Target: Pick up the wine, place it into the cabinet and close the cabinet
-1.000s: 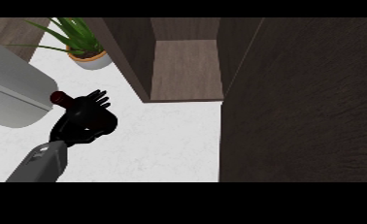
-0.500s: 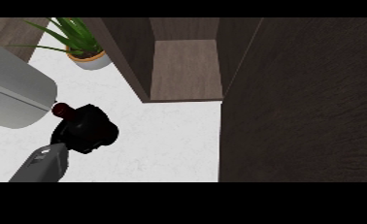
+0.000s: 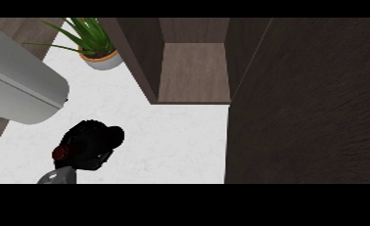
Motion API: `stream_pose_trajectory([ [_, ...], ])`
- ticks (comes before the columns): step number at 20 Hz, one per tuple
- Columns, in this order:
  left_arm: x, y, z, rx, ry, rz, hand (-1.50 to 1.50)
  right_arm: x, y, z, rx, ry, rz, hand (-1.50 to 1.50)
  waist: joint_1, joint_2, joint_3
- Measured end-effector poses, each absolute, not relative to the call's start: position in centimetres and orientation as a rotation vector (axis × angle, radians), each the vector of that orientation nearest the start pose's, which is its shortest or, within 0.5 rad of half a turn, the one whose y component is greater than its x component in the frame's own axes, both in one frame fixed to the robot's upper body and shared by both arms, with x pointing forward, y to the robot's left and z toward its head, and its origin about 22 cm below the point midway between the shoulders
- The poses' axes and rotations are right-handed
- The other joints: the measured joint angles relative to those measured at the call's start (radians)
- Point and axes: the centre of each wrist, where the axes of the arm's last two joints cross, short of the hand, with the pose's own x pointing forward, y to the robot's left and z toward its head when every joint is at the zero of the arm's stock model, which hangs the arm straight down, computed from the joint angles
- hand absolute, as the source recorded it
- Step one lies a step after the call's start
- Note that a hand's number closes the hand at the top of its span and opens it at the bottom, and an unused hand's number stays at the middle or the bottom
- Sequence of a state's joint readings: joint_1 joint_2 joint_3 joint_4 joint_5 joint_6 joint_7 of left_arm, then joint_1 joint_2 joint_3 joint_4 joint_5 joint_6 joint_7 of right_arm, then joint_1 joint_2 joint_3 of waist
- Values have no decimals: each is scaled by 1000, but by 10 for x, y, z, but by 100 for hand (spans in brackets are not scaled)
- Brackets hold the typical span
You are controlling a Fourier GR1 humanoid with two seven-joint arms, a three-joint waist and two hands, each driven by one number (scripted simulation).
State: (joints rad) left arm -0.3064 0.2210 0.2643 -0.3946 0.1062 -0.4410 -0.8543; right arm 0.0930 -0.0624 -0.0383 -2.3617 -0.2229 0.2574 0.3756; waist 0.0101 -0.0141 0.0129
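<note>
My left hand (image 3: 90,144) shows at the lower left, above the white counter (image 3: 173,137), with its fingers curled round the wine bottle (image 3: 60,152). A dark red bit of the bottle peeks out at the hand's left side; its dark rounded end sticks out at the hand's right. The cabinet (image 3: 194,73) stands open up and to the right of the hand, its wooden shelf bare. Its dark door (image 3: 303,102) fills the right side of the view. My right hand does not show.
A potted green plant (image 3: 98,49) stands at the back left, beside the cabinet's left wall. A large rounded grey appliance (image 3: 25,93) lies along the left edge, just above the hand.
The left hand was open beside the bottle a second ago; its fingers have since curled round it, and the hand has shifted slightly toward the lower edge.
</note>
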Motion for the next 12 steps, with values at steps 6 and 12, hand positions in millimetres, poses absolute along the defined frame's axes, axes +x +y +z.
stream_pose_trajectory([
  [6, 200, 317, -165, -145, -1709, 264, 150, 162, -250, 159, 208, -1904, 240, -150, 0, -2, 4],
  [12, 183, 295, -162, -226, -1732, 278, 150, 165, -248, 159, 207, -1898, 234, -150, 6, 2, -2],
])
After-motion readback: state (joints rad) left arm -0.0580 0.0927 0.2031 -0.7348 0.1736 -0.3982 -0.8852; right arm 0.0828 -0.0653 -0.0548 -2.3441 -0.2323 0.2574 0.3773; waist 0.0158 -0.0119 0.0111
